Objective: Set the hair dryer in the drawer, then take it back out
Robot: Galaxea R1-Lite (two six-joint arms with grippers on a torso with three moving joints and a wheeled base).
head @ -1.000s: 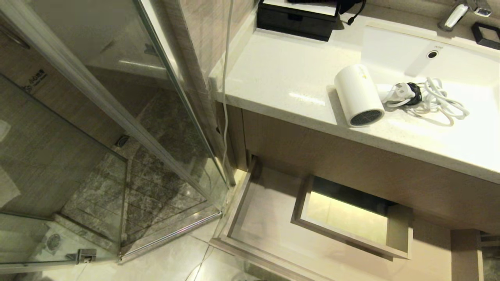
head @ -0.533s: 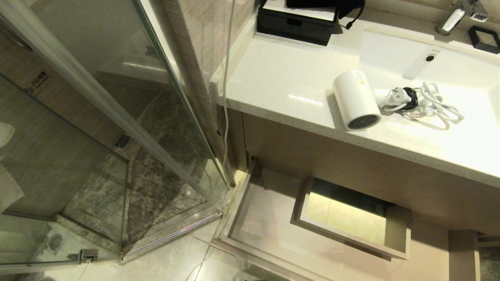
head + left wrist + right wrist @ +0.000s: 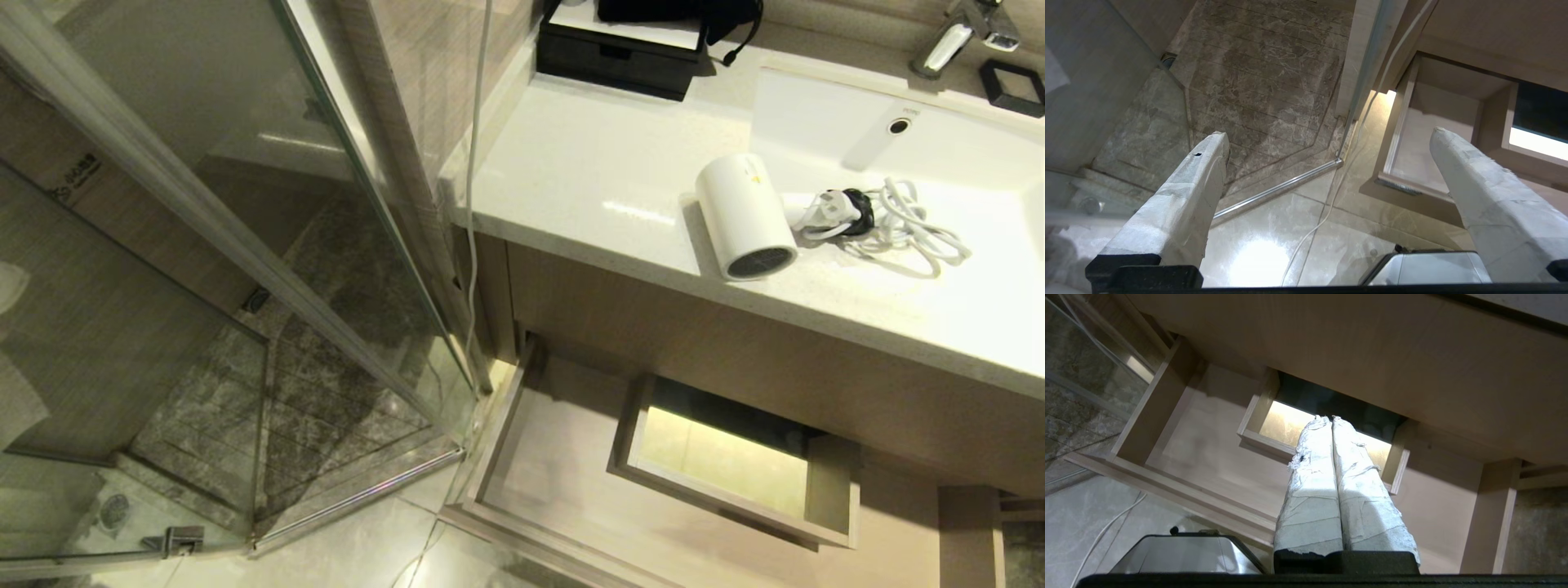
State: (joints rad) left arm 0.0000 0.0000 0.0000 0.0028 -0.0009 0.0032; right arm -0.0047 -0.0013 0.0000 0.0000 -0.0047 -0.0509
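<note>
Left gripper (image 3: 1327,134) open, right gripper (image 3: 1331,420) closed, both empty, the right over one open drawer (image 3: 563,482); one hair dryer (image 3: 744,216) on counter (image 3: 588,171) beside sink (image 3: 963,155); one black box (image 3: 620,49) behind.

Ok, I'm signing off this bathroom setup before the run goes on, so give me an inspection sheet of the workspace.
Surface: pale vanity counter with a sink set into it.
Job's things: hair dryer lying on the counter at the sink's edge, grille toward the front; drawer below stands pulled open, nothing seen inside.
Clutter: black box at the counter's back, small black dish by the faucet.
Grippers: left gripper open over the floor; right gripper shut over the drawer; both hold nothing.
Cables: dryer's bundled cord; a white cable hanging down the wall.
Surroundings: glass shower enclosure, tiled floor.
</note>
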